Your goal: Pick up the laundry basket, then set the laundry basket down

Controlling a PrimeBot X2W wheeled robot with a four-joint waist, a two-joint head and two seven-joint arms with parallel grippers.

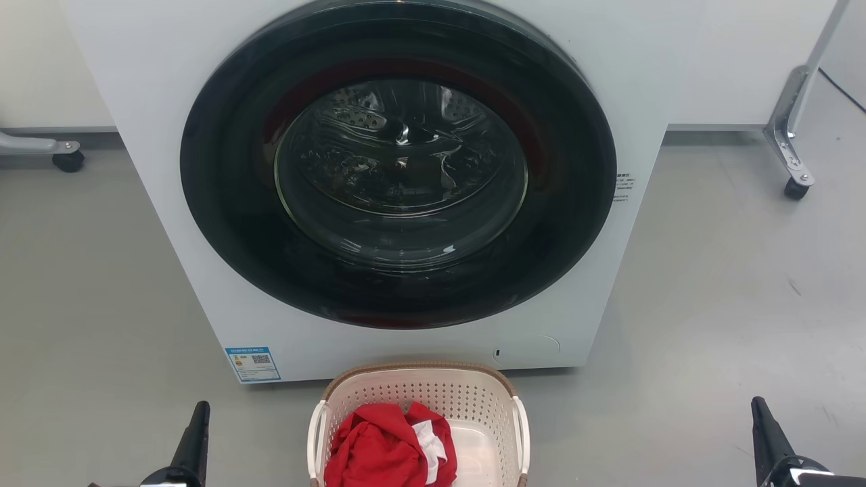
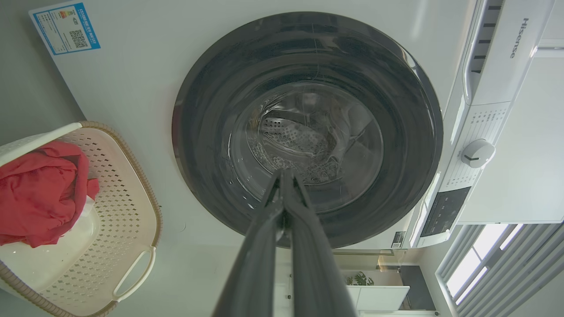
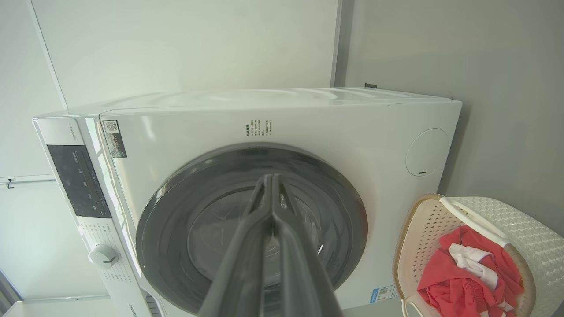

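Observation:
The laundry basket (image 1: 467,396) is cream-white and perforated, with a brown woven-look rim and white loop handles on its sides. It sits on the floor at the bottom centre of the head view, just in front of the washing machine, with red and white clothes inside. It also appears at the left of the left wrist view as the basket (image 2: 119,207) and at the lower right of the right wrist view as the basket (image 3: 423,237). My left gripper (image 1: 197,414) stands well to the basket's left, my right gripper (image 1: 759,410) well to its right. Both are shut and empty: left gripper (image 2: 284,176), right gripper (image 3: 269,180).
A large white washing machine (image 1: 169,216) with a closed dark round door (image 1: 399,162) stands directly behind the basket. Grey floor (image 1: 717,304) spreads on both sides. A wheeled metal leg (image 1: 788,135) stands at the far right and a caster (image 1: 67,159) at the far left.

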